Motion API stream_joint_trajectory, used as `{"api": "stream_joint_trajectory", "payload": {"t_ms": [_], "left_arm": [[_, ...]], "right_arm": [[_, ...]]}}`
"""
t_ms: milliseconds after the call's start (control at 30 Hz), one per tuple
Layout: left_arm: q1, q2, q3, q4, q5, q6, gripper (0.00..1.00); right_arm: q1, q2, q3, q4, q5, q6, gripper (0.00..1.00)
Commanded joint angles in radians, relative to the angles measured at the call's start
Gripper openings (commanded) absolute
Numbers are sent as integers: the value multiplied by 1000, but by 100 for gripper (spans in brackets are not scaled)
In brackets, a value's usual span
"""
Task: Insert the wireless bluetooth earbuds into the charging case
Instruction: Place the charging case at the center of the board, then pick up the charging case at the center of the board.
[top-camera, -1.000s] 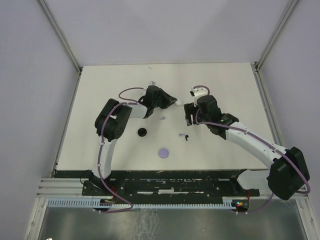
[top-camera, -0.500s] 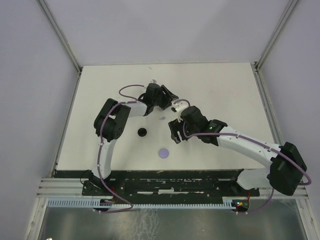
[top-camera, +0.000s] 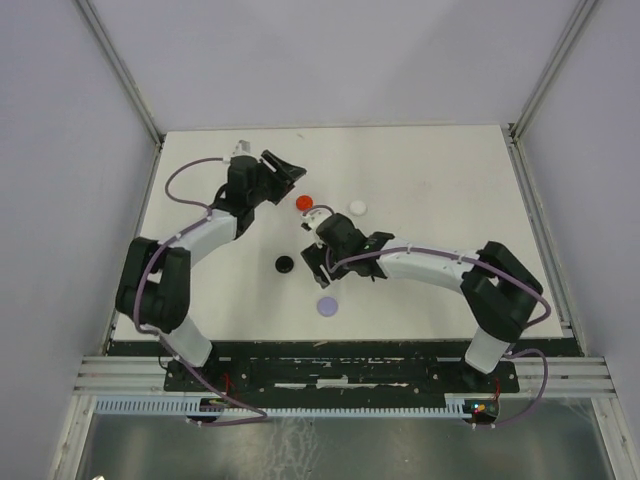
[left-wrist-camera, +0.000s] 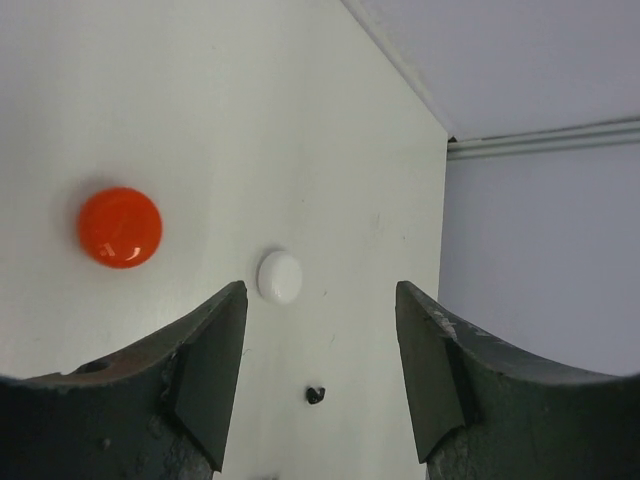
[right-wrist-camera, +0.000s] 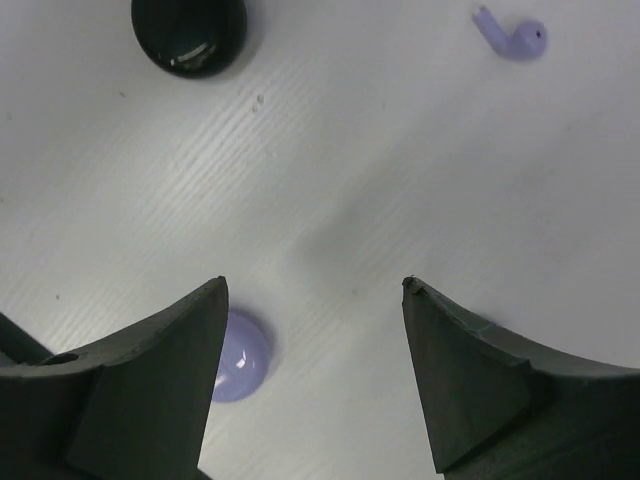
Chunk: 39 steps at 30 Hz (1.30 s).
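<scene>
My left gripper (top-camera: 283, 170) is open and empty, raised at the back left of the table. In its wrist view (left-wrist-camera: 320, 300) a tiny black earbud (left-wrist-camera: 316, 395) lies on the table between the jaws, well ahead of them. My right gripper (top-camera: 312, 258) is open and empty, low over the table centre. In its wrist view (right-wrist-camera: 314, 290) a lavender earbud (right-wrist-camera: 512, 35) lies ahead to the right, apart from the fingers. A round lavender disc (right-wrist-camera: 240, 355) sits beside the left finger (right-wrist-camera: 150, 380); it also shows in the top view (top-camera: 327, 306).
A round black disc (top-camera: 285, 264) lies left of the right gripper and shows in the right wrist view (right-wrist-camera: 189, 35). A red disc (top-camera: 304, 202) and a white disc (top-camera: 357, 207) lie behind the right arm; both show in the left wrist view (left-wrist-camera: 120, 227) (left-wrist-camera: 279, 276).
My left gripper swung back and to the left, uncovering the red and white discs. My right gripper moved left and nearer, ending between the black and lavender discs.
</scene>
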Motion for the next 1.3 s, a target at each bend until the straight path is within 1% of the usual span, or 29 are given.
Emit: {"api": "stream_joint_trajectory", "payload": {"t_ms": [0, 67, 200, 400, 533, 700, 933, 1000, 1133, 1267], "left_arm": [[70, -173, -182, 49, -44, 21, 67], [99, -258, -254, 53, -51, 16, 67], [124, -398, -376, 45, -82, 13, 68], [143, -535, -476, 22, -107, 3, 69], [168, -583, -513, 6, -89, -1, 70], [204, -609, -550, 9, -38, -13, 70], [244, -648, -605, 12, -11, -22, 71], [253, -652, -615, 12, -3, -21, 71], [265, -652, -631, 15, 11, -22, 71], [275, -643, -646, 28, 33, -26, 70]], "right_arm": [[24, 126, 155, 71, 23, -25, 78], [32, 185, 208, 63, 42, -27, 78], [45, 276, 289, 50, 50, -41, 78], [59, 361, 370, 35, 30, -52, 78], [66, 401, 407, 33, 18, -52, 78], [77, 446, 458, 27, -1, -54, 78], [84, 498, 526, 2, -11, -66, 78], [85, 510, 537, -3, -12, -68, 75], [85, 521, 539, 0, -11, -70, 63], [85, 526, 533, 8, -8, -86, 53]]}}
